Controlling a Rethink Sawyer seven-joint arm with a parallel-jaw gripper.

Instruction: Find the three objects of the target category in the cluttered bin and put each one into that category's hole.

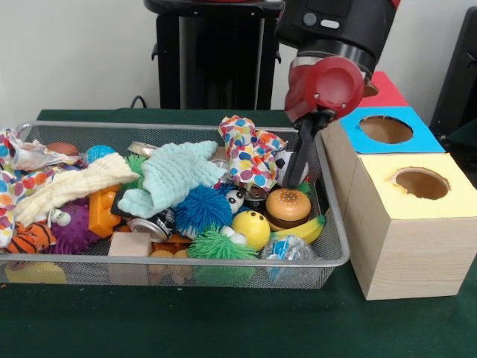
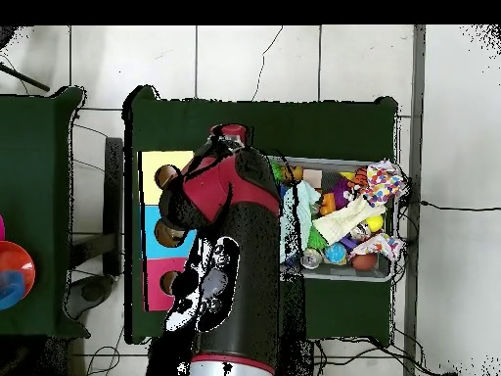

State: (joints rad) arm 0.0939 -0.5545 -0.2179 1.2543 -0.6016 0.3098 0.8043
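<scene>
Black gripper [image 1: 297, 173] moves above wire bin [image 1: 337, 246] containing toy burger [image 1: 288, 206].

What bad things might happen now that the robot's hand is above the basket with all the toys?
The gripper is above the toys and the dotted cloth, so it might snag the cloth when reaching in. It could also bump the basket's wire wall. Packed toys may spill out if one is dragged up.

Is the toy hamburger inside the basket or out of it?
Inside. The toy hamburger sits among the toys within the wire basket, beside the banana.
</scene>
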